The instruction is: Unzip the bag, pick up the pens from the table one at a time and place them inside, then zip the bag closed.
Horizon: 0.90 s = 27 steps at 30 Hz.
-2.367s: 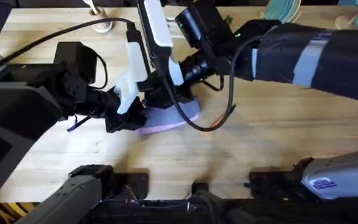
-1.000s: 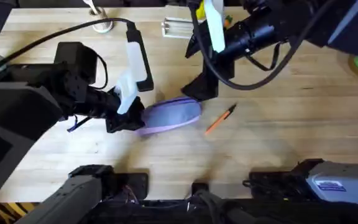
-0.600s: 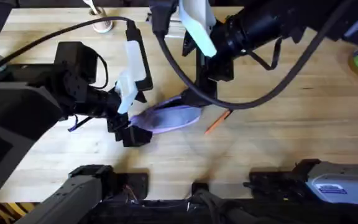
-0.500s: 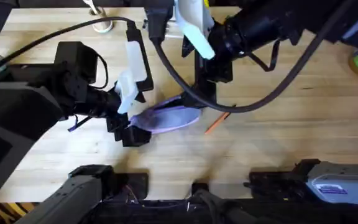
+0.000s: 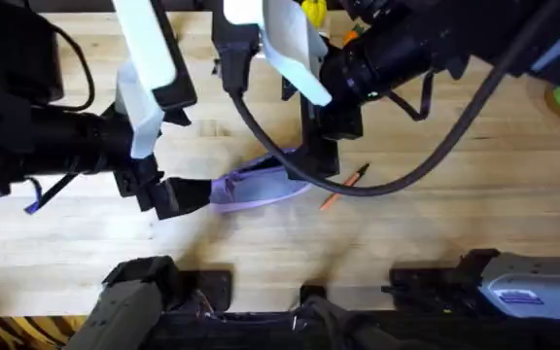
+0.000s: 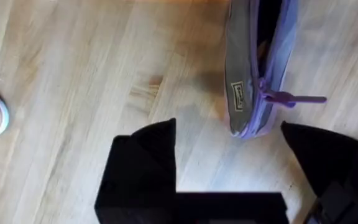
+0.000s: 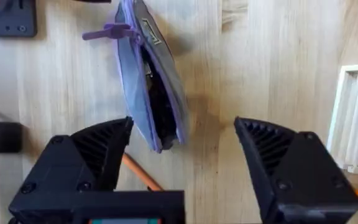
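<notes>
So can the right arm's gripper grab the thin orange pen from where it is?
Probably yes. The right gripper is open just above the open lilac fabric pouch, and the orange pen lies bare on the wooden table right beside it, with nothing covering it.

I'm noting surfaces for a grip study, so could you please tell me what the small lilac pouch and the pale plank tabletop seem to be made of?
The small lilac pouch looks like soft matte woven fabric: it sags and creases, and has a zipper with a purple pull tab, probably plastic. The pale plank tabletop looks like wood, butcher-block style, with visible grain, plank joints and a faint sheen that suggests a sealed finish.
</notes>
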Motion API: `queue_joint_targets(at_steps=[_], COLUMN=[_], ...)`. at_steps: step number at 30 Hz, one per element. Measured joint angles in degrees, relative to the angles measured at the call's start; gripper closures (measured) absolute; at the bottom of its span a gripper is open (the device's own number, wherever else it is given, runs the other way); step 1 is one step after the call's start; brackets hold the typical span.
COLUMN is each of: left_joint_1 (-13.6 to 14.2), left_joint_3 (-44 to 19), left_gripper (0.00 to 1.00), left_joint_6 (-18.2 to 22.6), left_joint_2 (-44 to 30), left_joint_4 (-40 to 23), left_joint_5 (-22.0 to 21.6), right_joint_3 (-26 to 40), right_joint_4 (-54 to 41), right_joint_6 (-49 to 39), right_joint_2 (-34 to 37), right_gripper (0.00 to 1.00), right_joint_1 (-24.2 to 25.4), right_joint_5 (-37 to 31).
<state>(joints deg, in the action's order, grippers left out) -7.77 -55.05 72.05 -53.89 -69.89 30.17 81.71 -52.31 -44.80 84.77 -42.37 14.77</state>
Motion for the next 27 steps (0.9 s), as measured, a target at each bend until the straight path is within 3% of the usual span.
queue_joint_targets(at_steps=[8,9,15,16,27], left_joint_1=[-3.48,-3.54,-3.54,-3.54,-3.54], left_joint_3=[-0.19,-0.19,-0.19,-0.19,-0.19], left_gripper=[0.007,0.007,0.008,0.008,0.008], left_joint_6=[0.0,0.0,0.0,0.0,0.0], left_joint_2=[5.1,5.27,5.16,5.13,5.13], left_joint_4=[-2.81,-2.82,-2.82,-2.8,-3.01], left_joint_5=[0.05,0.05,0.05,0.05,0.05], right_joint_3=[0.0,0.0,0.02,0.04,0.07], right_joint_4=[-0.09,-0.11,-0.79,-1.19,-1.97], right_joint_6=[-0.02,-0.12,0.75,1.0,1.11], right_joint_2=[0.0,0.0,0.58,1.05,11.45], right_gripper=[0.007,0.061,0.895,0.946,0.966], right_joint_1=[-0.11,-0.11,-0.11,-0.11,-0.11], right_joint_5=[0.06,0.06,2.16,2.81,6.09])
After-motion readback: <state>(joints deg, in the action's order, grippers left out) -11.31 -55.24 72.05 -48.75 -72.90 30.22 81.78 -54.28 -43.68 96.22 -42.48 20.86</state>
